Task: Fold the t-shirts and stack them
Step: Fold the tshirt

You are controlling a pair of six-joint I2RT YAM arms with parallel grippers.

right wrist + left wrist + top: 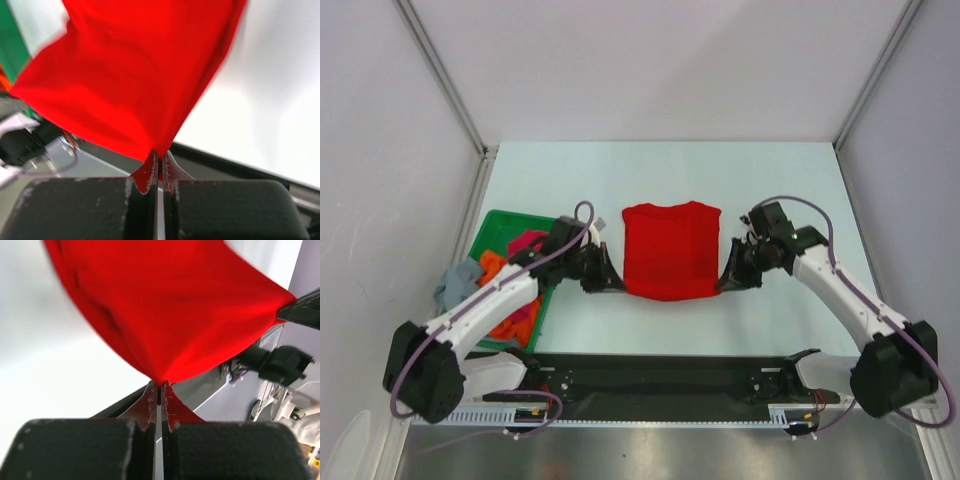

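A bright red t-shirt (670, 250) lies partly folded in the middle of the table. My left gripper (617, 284) is shut on its near left corner, and the cloth (170, 310) stretches up and away from the fingertips (151, 396). My right gripper (724, 284) is shut on the near right corner, with the red cloth (130, 75) pulled taut above it. Both corners are lifted a little off the table. Orange (500, 272), magenta-pink (527, 241) and grey-blue (455, 285) shirts lie bunched in and beside the green tray (498, 226).
The green tray stands at the table's left edge, close behind my left arm. White walls enclose the table on the left, back and right. A black bar (670, 375) runs along the near edge between the arm bases.
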